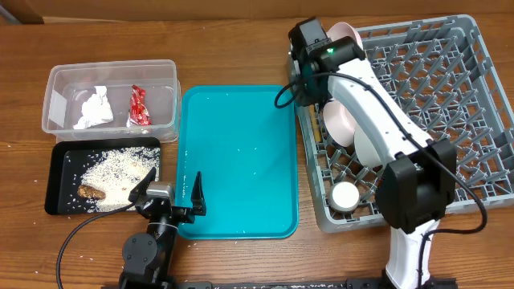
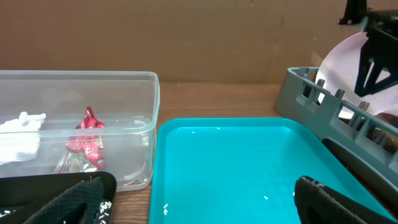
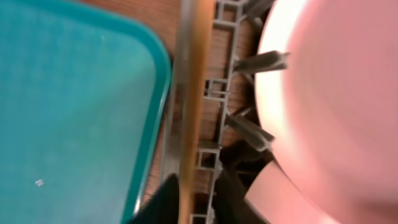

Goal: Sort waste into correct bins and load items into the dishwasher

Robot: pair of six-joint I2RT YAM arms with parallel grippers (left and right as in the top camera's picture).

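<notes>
Right gripper (image 3: 191, 198) is over the left wall of the dish rack (image 1: 450, 76), jaws slightly open and letting go of a wooden chopstick (image 3: 189, 93). The wrist view is too blurred to tell whether it is one stick or the pair. The stick runs along the wall with lattice directly beneath it and the teal tray (image 1: 241, 160) just beside. A pale round dish (image 3: 336, 106) stands on edge close to the stick's other side. A white cup (image 1: 345, 195) sits in the rack's near-left corner.

Left gripper (image 1: 167, 197) is at the teal tray's near-left corner, jaws spread wide, nothing between them.

Waste looks sorted: tissue (image 1: 96, 108) and red wrapper (image 1: 140, 104) are in the clear tub (image 1: 56, 80), rice (image 1: 112, 168) and brown scrap (image 1: 90, 193) in the black tray (image 1: 60, 181). A few stray grains lie on the teal tray.

Step in hand, as judged, is laying the chopstick in the rack. To do it well:
- Carry it inward from the wall so both ends sit over the grid, not the rim.
- Keep clear of the standing dish.
- Align the stick with a peg row and lower it until it rests — release low and level.
- Risk: a thin stick may slip through a lattice gap or roll, so open only slightly and lift straight up.
</notes>
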